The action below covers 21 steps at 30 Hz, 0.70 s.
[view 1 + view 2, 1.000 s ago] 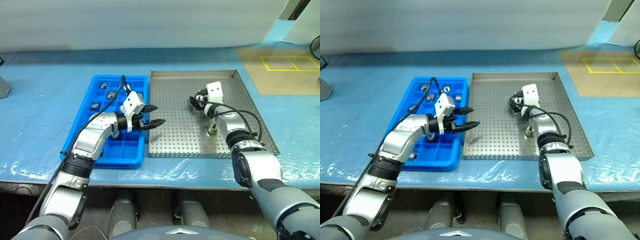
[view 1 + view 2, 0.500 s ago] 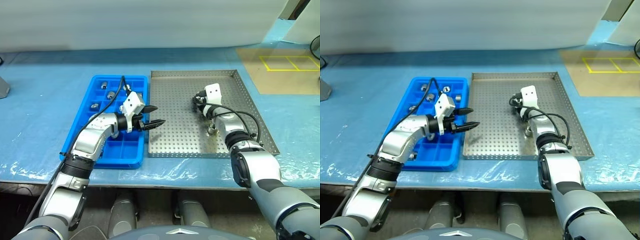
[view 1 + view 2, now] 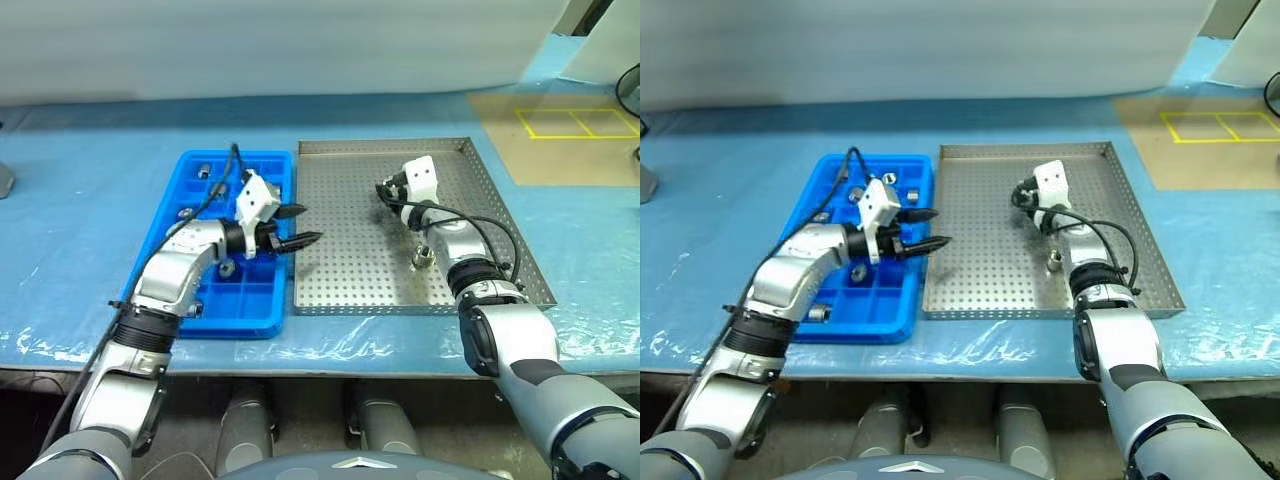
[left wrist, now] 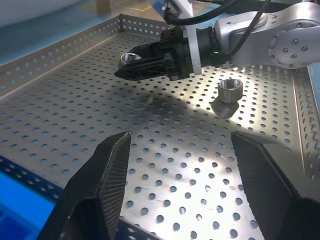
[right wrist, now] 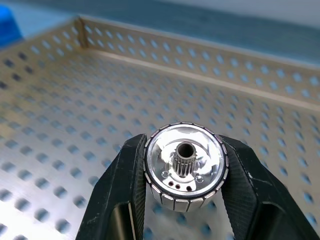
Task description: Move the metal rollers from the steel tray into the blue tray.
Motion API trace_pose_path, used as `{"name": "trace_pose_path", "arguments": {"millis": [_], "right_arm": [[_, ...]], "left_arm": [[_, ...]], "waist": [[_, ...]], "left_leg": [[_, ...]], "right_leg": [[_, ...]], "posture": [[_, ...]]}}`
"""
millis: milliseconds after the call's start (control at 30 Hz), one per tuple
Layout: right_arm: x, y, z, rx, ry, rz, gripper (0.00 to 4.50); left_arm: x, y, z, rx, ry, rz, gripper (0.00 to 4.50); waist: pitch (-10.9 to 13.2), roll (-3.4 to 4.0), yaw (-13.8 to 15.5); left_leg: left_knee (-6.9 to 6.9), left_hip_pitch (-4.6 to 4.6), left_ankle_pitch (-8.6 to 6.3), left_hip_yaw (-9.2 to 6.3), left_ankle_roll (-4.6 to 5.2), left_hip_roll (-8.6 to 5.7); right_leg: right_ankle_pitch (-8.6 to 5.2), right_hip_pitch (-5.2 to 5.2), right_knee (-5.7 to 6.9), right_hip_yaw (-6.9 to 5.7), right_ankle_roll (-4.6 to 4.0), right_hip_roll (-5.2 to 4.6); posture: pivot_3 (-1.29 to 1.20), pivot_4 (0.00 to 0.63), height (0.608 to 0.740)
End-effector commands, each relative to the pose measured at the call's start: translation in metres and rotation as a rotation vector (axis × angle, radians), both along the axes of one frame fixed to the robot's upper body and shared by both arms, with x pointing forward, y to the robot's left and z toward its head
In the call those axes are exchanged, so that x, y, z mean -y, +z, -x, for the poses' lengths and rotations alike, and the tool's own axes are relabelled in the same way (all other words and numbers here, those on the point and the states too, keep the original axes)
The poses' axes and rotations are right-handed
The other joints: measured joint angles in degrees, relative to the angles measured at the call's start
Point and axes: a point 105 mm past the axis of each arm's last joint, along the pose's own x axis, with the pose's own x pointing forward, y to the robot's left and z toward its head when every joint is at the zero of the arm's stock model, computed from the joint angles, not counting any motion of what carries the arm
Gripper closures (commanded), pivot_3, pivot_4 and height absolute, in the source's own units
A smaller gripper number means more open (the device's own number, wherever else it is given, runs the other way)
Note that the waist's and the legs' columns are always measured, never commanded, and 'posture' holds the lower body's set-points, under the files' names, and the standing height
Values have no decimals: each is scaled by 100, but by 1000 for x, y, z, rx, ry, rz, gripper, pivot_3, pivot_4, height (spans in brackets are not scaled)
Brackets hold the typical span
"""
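The step in hand is the carry. One roller [image 5: 183, 167] is pinched between the two black fingers of the right gripper [image 3: 383, 190] and hangs clear of the perforated floor. The next move calls for travel to the left across the rim and a release over a free square of the blue tray.

**Blue tray** [image 3: 262, 310], left of the scene. It lies just beside the steel tray, long sides parallel.
- Several rollers sit in its squares: two in the far row [image 3: 204, 168], others on the left side and under the arm [image 3: 228, 267].
- The near squares look free, except one at the left that holds a roller. An exact count cannot be given, since the arm covers part of the grid.

**Left gripper** [image 3: 296, 226]. It hovers over the right edge of the blue tray, pointing right toward the steel tray. Its fingers stand apart with nothing between them.

**Steel tray** [image 3: 330, 300], centre and right.
- One roller [image 3: 421, 261] stands on end on the floor, about midway across and toward the near edge.
- No other loose roller shows on the floor.

**Right gripper**. It is over the far middle of the steel tray, pointing left, closed on the roller. The grip bears on the roller's round sides, with the toothed centre hole facing the wrist camera.
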Motion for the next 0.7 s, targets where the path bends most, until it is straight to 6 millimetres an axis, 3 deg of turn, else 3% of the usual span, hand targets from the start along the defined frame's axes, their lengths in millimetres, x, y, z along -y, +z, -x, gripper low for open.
{"name": "trace_pose_path", "arguments": {"millis": [33,133,333,533,700], "right_arm": [[-35,29,11,72,208,-24,2858],[-65,37,36,74,428,-22,2858],[-105,50,79,41,751,-29,2858],[-136,53,97,0,927,-30,2858],[-147,39,98,-33,962,-2,2858]], "left_arm": [[-23,21,6,55,24,9,1100],[-43,12,18,38,41,-53,1100],[-75,22,32,62,126,-83,1100],[-101,19,52,42,210,-138,1100],[-105,15,66,36,262,-137,1100]], "waist": [[0,0,18],[0,1,62],[8,2,339],[8,1,541],[9,-1,676]], "left_leg": [[-5,0,1,0,-1,2],[-16,-1,0,1,-2,3],[-38,-5,5,1,-9,5],[-69,17,14,1,-27,0],[-84,15,16,0,-30,-1]], "right_leg": [[-1,-1,-1,0,-2,2],[-5,0,-16,-2,-7,1],[-5,-5,-31,-11,-7,1],[-8,0,-38,-6,-5,-1],[-9,-1,-50,-8,-6,-1]], "posture": [[-130,150,740],[-78,150,740],[38,150,740],[163,150,740],[233,150,740]]}}
